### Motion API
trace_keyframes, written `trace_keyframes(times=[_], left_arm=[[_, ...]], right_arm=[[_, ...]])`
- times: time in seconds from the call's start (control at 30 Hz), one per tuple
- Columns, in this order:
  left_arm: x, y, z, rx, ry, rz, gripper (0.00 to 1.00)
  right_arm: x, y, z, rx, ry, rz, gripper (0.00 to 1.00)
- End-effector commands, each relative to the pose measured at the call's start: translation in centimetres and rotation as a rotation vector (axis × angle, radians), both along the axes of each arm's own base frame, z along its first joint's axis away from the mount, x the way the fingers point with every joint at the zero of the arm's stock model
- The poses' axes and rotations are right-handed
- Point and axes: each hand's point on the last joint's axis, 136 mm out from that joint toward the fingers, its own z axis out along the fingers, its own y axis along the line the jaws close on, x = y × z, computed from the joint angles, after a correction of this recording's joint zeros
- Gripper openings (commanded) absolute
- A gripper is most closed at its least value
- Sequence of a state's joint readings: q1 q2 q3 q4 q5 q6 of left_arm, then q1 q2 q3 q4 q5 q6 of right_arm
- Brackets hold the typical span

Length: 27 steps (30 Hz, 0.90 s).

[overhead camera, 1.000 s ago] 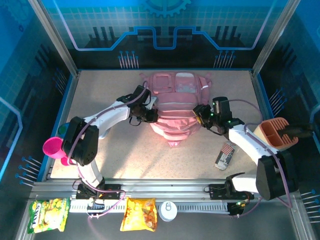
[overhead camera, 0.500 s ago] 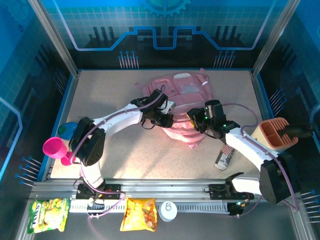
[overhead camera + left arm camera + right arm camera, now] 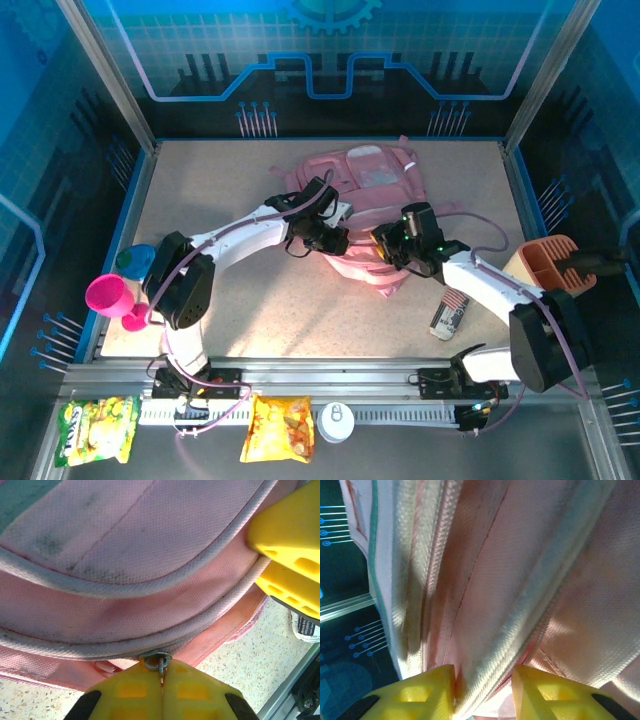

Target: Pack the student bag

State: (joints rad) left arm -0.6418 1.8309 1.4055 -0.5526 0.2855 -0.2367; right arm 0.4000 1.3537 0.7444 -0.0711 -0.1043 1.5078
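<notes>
My speckled table [image 3: 200,185] carries the student bag [image 3: 365,172], lying from centre toward 12 o'clock, and a small flag-printed packet [image 3: 452,311] lying flat at 4 o'clock, apart from it.

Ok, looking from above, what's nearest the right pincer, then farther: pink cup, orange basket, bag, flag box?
1. The bag, between the right pincer's closing fingers.
2. Flag box, just to its right.
3. Orange basket, right edge.
4. Pink cup, far left edge.
</notes>
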Motion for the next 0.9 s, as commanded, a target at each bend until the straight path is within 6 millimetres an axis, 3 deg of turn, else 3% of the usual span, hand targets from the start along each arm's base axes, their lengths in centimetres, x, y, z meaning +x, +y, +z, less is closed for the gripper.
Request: trace_keyframes(times=[0.0, 0.17, 0.3, 0.47, 0.7, 0.8, 0.87], left_arm=[[0.7, -1.0, 1.8, -0.035, -0.042, -0.010, 0.00], [1.9, 1.7, 0.8, 0.053, -0.046, 0.064, 0.00], [2.8, 4.4, 0.3, 0.031, -0.011, 0.082, 0.00], [5.7, 8.0, -0.4, 0.024, 0.024, 0.135, 0.02], [12.3, 10.2, -0.6, 0.011, -0.035, 0.240, 0.03], [14.3, 11.2, 0.1, 0.022, -0.067, 0.305, 0.10], [14.5, 12.0, 0.7, 0.033, -0.078, 0.342, 0.18]], right_arm=[[1.3, -0.1, 0.0, -0.023, -0.012, -0.008, 0.31], [1.7, -1.3, -0.3, -0.090, -0.004, 0.000, 0.11], [1.2, -2.4, -0.1, -0.142, -0.014, -0.001, 0.09], [0.9, -3.1, 0.3, -0.160, -0.031, 0.006, 0.09], [1.3, -1.7, 1.0, -0.129, -0.066, 0.074, 0.10], [1.5, -0.6, 0.9, -0.107, -0.080, 0.113, 0.10], [1.6, 0.4, 1.0, -0.096, -0.086, 0.152, 0.10]])
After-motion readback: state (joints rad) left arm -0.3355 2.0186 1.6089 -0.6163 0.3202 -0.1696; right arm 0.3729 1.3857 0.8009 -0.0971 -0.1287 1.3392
